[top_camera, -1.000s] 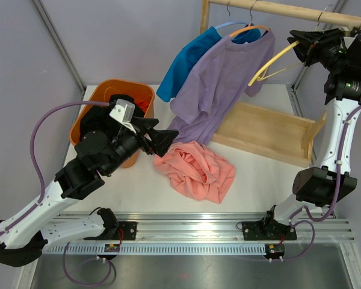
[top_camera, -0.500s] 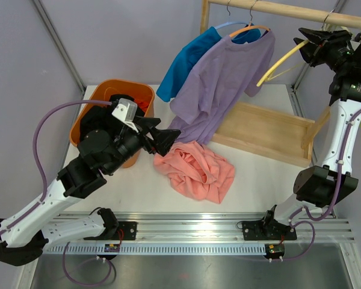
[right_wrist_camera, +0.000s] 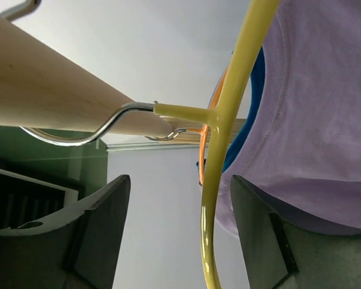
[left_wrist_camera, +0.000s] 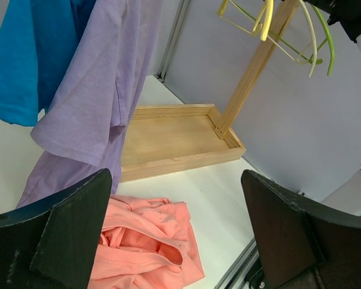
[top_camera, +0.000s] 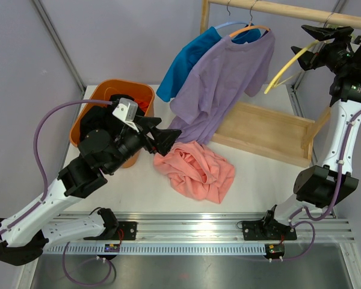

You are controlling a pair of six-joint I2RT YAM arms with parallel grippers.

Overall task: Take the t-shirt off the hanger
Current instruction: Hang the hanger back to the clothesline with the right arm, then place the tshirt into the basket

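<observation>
A pink t-shirt (top_camera: 195, 168) lies crumpled on the table, off any hanger. My left gripper (top_camera: 168, 137) hovers open at its left edge, and in the left wrist view the pink t-shirt (left_wrist_camera: 144, 241) sits low between the wide fingers with nothing gripped. An empty yellow hanger (top_camera: 287, 65) hangs by its metal hook (right_wrist_camera: 84, 135) on the wooden rod (right_wrist_camera: 42, 90). My right gripper (top_camera: 307, 45) stands open around it. In the right wrist view the yellow hanger's bar (right_wrist_camera: 219, 150) runs between the fingers with a gap on each side.
A purple shirt (top_camera: 222, 84) on an orange hanger and a blue shirt (top_camera: 183, 60) hang from the rod (top_camera: 289, 9). A wooden tray (top_camera: 271, 129) forms the rack's base at the back right. An orange bin (top_camera: 108, 99) stands behind my left arm.
My right gripper has opened its jaws, letting go of the yellow hanger. The left arm has barely moved.
</observation>
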